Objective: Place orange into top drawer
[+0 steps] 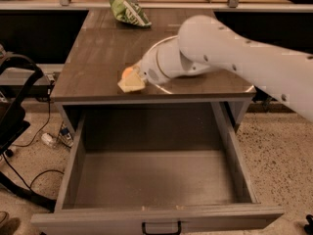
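The orange (126, 73) is small and round and sits between the pale fingers (132, 84) of my gripper (130, 79). The gripper is shut on it, just above the tabletop near the front edge, left of centre. My white arm (230, 53) reaches in from the right across the table. The top drawer (156, 218) is pulled fully open below the table edge. It is a wide grey box with a small black handle (161, 227), and its inside is bare. The gripper is behind the drawer's back edge, not over the opening.
A green chip bag (129, 11) lies at the back of the dark wooden table (93, 58). The arm hides the right part of the tabletop. A black frame and cables (19, 111) stand on the floor to the left. A shelf rail runs behind the table.
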Controlling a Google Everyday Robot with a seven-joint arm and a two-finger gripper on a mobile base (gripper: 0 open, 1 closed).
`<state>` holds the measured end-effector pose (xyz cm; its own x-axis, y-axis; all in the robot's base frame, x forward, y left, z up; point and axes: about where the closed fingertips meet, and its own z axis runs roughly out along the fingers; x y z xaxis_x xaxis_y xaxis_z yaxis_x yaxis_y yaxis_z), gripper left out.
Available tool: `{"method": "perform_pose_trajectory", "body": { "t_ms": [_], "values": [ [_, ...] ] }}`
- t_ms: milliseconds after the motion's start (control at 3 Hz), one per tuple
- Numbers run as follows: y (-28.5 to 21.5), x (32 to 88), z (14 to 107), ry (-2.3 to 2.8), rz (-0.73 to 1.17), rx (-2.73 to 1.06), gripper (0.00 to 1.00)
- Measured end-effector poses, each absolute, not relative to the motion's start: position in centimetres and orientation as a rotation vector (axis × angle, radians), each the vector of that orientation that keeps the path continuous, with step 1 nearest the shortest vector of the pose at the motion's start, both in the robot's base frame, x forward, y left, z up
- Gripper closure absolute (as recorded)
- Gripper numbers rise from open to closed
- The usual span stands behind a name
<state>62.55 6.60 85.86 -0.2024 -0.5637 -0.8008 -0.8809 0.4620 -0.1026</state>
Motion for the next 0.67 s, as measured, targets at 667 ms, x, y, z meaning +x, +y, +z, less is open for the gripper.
{"method": "perform_pose_trajectory", "body": {
  "t_ms": [667],
  "values": [
    [3.8,55.8,81.8,1.97,0.618,-1.16,1.0]
  ]
}}
